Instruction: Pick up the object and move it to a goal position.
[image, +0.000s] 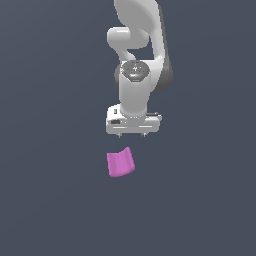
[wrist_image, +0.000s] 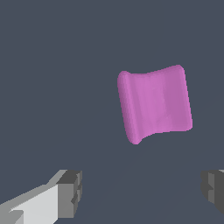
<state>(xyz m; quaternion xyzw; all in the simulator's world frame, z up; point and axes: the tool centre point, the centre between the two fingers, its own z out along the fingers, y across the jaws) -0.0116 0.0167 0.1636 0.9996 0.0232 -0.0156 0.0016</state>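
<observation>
We see the object (image: 120, 163) as matt magenta-pink, smooth like moulded plastic, with soft shading across its curve. The pincer (image: 132, 135) looks like glossy white plastic, its fingertips (wrist_image: 70, 193) duller grey and ridged. The counter (image: 45, 200) is flat, matt slate-grey.

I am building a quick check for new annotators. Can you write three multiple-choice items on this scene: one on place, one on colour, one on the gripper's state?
1. Where is the block relative to the gripper in the exterior view?
A. Below it, slightly toward the exterior view's left
B. Between the closed fingers
C. Far toward the exterior view's right

2. What colour is the block?
A. Green
B. Magenta-pink
C. Yellow

3. What is the gripper's state?
A. Shut on the block
B. Shut on nothing
C. Open, holding nothing

Answers: 1 A, a gap of bare floor separates them. 2 B, both views show pink. 3 C, the wrist view shows the fingers wide apart, the block not between them.
</observation>
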